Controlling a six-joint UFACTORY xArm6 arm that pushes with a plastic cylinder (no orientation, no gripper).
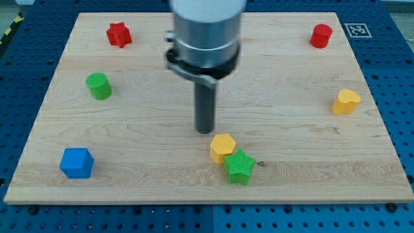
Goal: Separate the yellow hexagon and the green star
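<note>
Just behind the yellow hexagon block (222, 147), my tip (205, 131) hangs upright on its dark rod, holding nothing. That hexagon touches the green star block (239, 166) near the pale wooden board's (155, 168) bottom edge.

Yellow hexagon and green star, pressed together near the surface's bottom edge

The yellow hexagon (222, 147) lies flat, slightly to the view's right of centre, its ribbed top facing up. The green star (239, 167) lies flat at the hexagon's lower right, touching it, one point overlapping the hexagon's lower edge in the view. Both stand on the wooden surface (162, 175), the star nearer the bottom edge.
</note>
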